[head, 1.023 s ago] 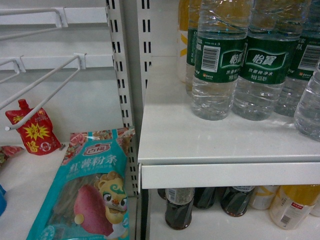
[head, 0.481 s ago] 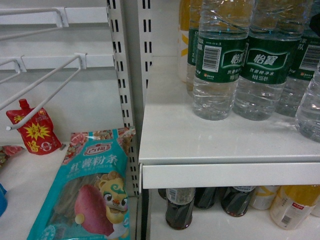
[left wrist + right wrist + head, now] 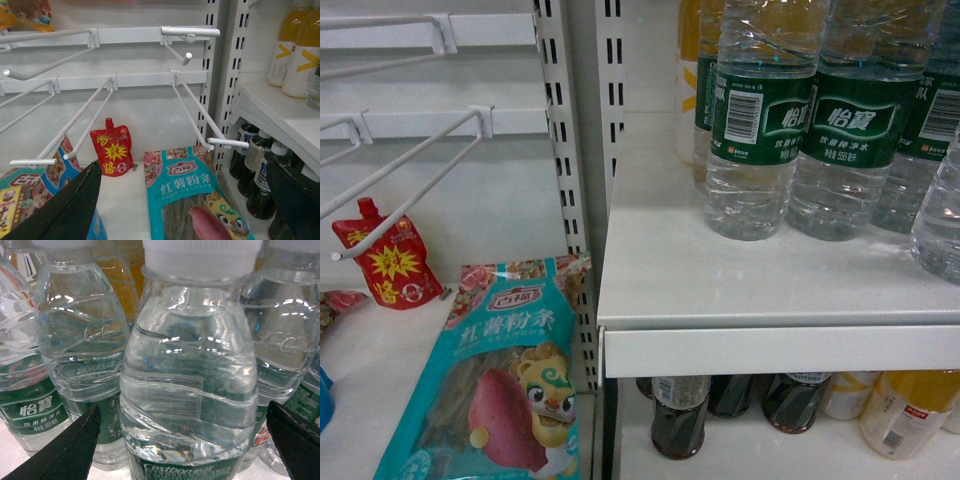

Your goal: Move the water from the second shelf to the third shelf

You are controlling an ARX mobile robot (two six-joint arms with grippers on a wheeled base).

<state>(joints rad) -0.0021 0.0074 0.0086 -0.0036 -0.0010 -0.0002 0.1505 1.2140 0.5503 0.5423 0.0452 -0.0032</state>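
- Water bottles stand upright in a group on the white shelf, green labels facing out.
- Right gripper: fingers spread wide, one each side of a front water bottle, not touching it; white cap at top edge.
- Left gripper: fingers wide apart, holding nothing, in front of the snack bay with a teal packet and red pouch.
- Dark bottles stand on the shelf below.
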